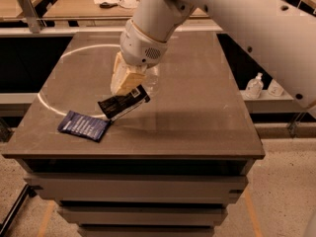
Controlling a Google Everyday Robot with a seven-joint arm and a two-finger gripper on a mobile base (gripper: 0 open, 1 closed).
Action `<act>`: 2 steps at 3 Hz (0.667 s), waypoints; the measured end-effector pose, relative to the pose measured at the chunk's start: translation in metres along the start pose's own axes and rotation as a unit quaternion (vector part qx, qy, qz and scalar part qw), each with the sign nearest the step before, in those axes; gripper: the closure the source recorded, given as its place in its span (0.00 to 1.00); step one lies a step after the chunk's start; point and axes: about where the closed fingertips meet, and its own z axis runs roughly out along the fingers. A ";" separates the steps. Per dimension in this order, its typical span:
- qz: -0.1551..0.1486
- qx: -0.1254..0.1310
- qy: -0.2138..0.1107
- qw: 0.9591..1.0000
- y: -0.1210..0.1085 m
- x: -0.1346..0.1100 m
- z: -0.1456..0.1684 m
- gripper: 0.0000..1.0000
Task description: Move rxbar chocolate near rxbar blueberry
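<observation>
The rxbar blueberry (84,126), a dark blue flat bar with pale lettering, lies on the dark table (197,112) near its front left corner. My gripper (126,85) hangs from the white arm and is opening to release the rxbar chocolate (123,102), a glossy black bar with white lettering. The black bar is tilted, its left end low and just right of the blue bar, close to touching it.
A pale ring (54,83) is marked on the left part of the table top. White bottles (254,85) stand on a low ledge to the right. Cluttered benches (98,1) stand behind the table. The table's front edge is near the bars.
</observation>
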 end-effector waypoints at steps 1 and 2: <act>-0.038 -0.027 -0.027 0.999 -0.005 -0.030 0.012 0.55; -0.052 -0.040 -0.036 0.997 -0.006 -0.042 0.017 0.32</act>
